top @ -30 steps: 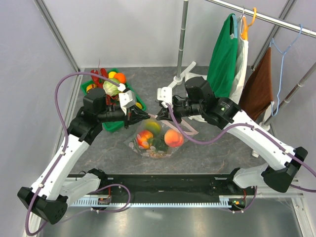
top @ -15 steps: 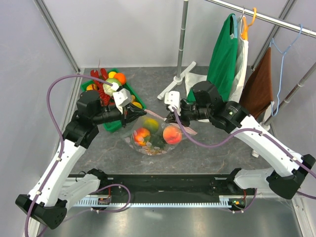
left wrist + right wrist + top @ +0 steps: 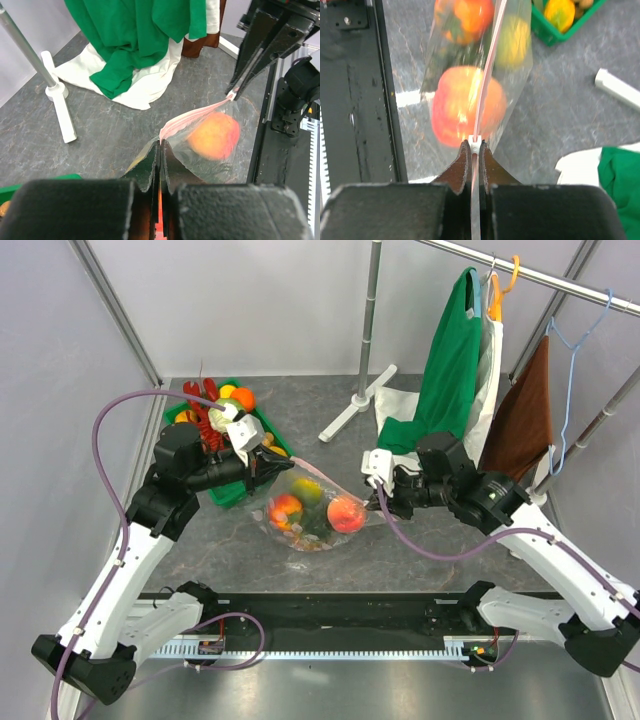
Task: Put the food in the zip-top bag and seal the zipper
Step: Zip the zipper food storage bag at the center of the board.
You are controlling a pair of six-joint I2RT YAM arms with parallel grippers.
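The clear zip-top bag (image 3: 310,515) hangs between both grippers with several toy foods inside: a red-yellow peach (image 3: 346,512), a red-orange piece (image 3: 285,508) and a yellow-green piece (image 3: 308,490). Its pink zipper (image 3: 318,472) runs taut along the top edge. My left gripper (image 3: 277,466) is shut on the zipper's left end, also in the left wrist view (image 3: 161,145). My right gripper (image 3: 374,502) is shut on the zipper's right end at a small white slider (image 3: 475,146). The peach (image 3: 468,105) hangs just beyond the right gripper (image 3: 475,150).
A green tray (image 3: 232,490) with more toy foods stands at the back left behind the left arm. A white stand foot (image 3: 350,410) and a clothes rail with green (image 3: 450,350), white and brown garments are at the back right. A black bar (image 3: 340,610) edges the table front.
My right gripper has slid rightward along the zipper from near the left gripper to the bag's right end. The bag has shifted slightly left and now hangs stretched between the grippers.
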